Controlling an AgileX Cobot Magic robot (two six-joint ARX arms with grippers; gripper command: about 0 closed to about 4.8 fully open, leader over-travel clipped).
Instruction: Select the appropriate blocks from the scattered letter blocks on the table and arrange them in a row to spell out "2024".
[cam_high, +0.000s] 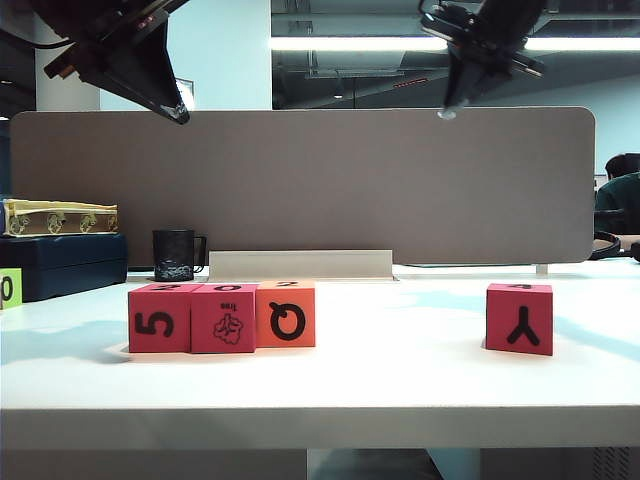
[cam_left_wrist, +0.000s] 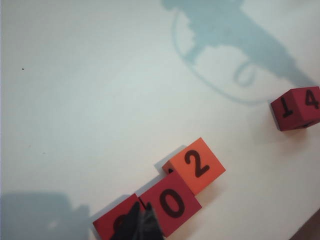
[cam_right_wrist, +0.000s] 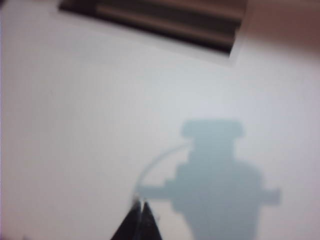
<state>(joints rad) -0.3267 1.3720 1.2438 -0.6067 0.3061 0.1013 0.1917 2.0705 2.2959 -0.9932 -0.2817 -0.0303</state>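
A white table (cam_high: 400, 390) seen from the front, with a grey-brown partition panel (cam_high: 300, 180) standing behind it. Three blocks sit touching in a row at about eight o'clock in the exterior view: a pink-red block marked 5 (cam_high: 160, 318), a pink-red block with a tree picture (cam_high: 224, 319), and an orange block marked Q (cam_high: 286, 314). From above, in the left wrist view, the tree block's top face reads 0 and the orange block's top face reads 2 (the first block's top is mostly hidden by the gripper). A fourth pink-red block marked Y (cam_high: 520, 318) stands well apart at four o'clock, its top showing a 4.

Both arms hang high above the table. The left gripper (cam_high: 180, 115) is at eleven o'clock, its jaws pressed together and holding nothing. The right gripper (cam_high: 447, 110) is at one o'clock, also fully closed and empty; its wrist view is blurred and shows mostly bare table and its own shadow.

A dark mug (cam_high: 174, 255) stands near the panel, and a lime-green block (cam_high: 9, 288) shows at nine o'clock.
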